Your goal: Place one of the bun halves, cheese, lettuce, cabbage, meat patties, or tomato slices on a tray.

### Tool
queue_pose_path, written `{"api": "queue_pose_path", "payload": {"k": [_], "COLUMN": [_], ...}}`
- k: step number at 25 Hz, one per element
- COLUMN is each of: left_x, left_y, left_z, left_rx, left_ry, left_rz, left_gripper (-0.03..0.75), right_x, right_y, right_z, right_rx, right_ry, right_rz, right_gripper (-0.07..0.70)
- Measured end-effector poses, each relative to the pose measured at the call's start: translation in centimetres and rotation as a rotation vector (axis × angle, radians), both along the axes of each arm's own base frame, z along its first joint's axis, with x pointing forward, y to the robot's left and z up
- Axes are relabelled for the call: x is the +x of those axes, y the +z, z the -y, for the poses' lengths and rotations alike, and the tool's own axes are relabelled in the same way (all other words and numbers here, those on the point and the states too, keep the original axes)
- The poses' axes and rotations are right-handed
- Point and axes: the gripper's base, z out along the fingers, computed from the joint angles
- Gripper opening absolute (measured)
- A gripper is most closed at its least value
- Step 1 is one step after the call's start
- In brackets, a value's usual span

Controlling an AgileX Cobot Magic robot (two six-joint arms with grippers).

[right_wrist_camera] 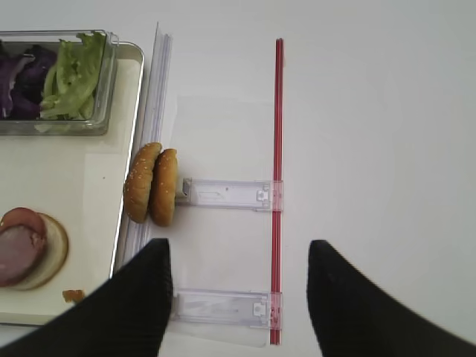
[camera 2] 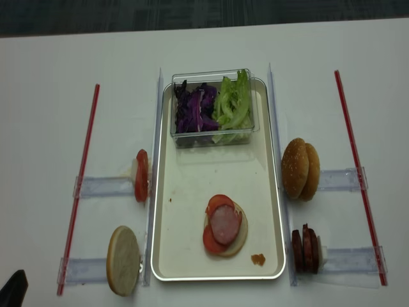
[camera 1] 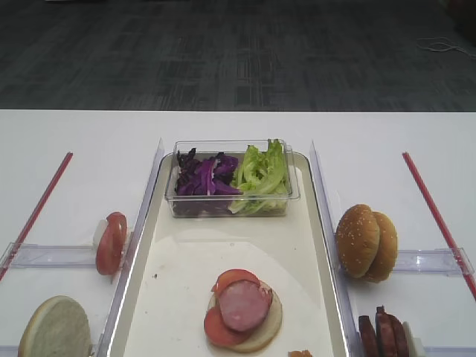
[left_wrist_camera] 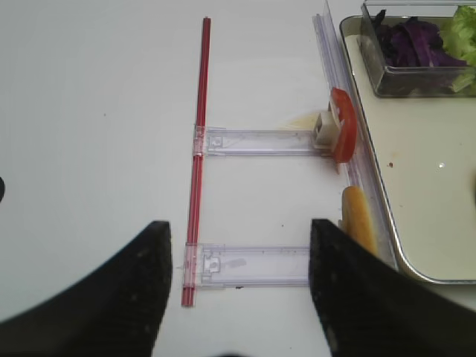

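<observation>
On tray (camera 2: pixel 192 256): one bun half (camera 2: pixel 235 238), two tomato slices (camera 2: pixel 219 203), one patty (camera 2: pixel 224 225).

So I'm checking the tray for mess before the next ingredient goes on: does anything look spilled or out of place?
Yes: a small orange-brown crumb or smear lies on the tray near its front right corner, apart from the stacked bun half, tomato slices and meat patty. Darker specks dot the left side.

Shiny-rimmed tray (camera 2: pixel 275 192), clear glossy plastic box (camera 2: pixel 211 137), matt white table (camera 2: pixel 51 115).
</observation>
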Motion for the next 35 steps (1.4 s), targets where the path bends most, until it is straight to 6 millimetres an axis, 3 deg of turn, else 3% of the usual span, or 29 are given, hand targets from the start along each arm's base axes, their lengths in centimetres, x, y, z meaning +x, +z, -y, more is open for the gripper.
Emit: {"api": "queue_pose_path", "payload": {"k": [27, 30, 35], "left_x": [0.0, 0.0, 0.0], "left_y": [0.0, 0.0, 0.0], "left_z": [0.0, 0.0, 0.0], "left_rx": [0.000, 0.000, 0.000], "left_ry": [0.000, 0.000, 0.000], "left_rz": [0.000, 0.000, 0.000], "left_gripper": [0.420, 0.420, 0.420], "right_x": [-10.1, -11.1, -11.8], "right_y": [1.3, 0.6, -3.1], "right_z": [-0.2, -0.3, -0.3], "right_rx": [0.019, 0.029, 0.026], "right_ry": [0.011, 0.019, 0.017], "right_rz": [0.335, 0.356, 0.321], "right_gripper": [0.417, 0.417, 0.417]}}
